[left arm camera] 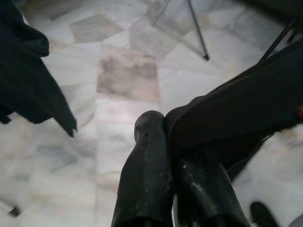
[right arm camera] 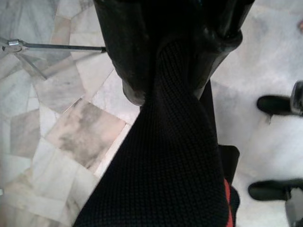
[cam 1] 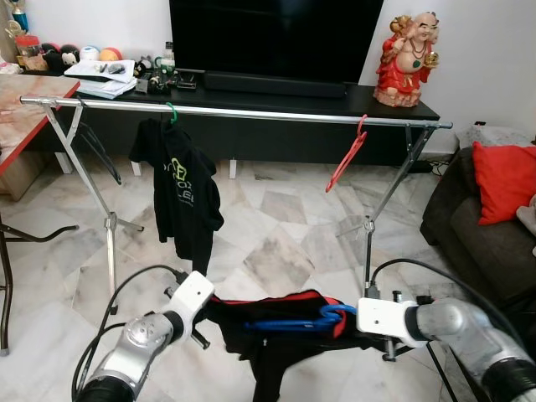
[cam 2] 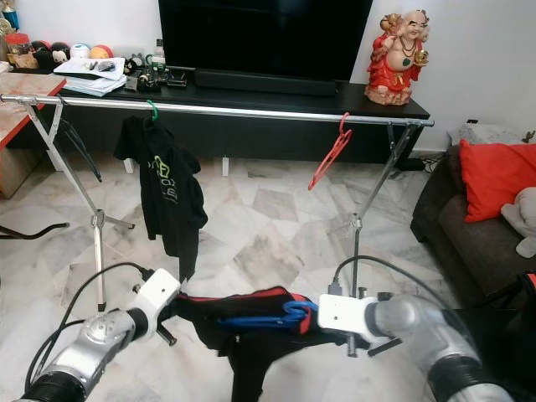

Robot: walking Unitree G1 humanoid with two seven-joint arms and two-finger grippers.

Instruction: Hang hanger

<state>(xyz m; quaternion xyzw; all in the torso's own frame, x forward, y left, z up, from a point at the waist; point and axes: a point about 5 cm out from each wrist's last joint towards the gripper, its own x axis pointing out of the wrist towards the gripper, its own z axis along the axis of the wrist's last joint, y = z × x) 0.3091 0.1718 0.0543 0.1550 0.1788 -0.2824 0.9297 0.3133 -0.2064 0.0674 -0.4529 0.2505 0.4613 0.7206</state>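
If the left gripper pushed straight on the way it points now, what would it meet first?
Probably the black garment it is already shut on; the left gripper points more forward than down, and beyond the cloth lies the marble floor. Depth is unclear.

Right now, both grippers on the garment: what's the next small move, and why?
Probably lift both arms together. The left gripper and right gripper pinch the black garment on its blue hanger well below the rail, where a gap lies between the hung shirt and red hanger.

Red statue (cam 1: 409,59) beside television (cam 1: 272,38); sofa (cam 1: 469,230) with cushion (cam 1: 505,180).
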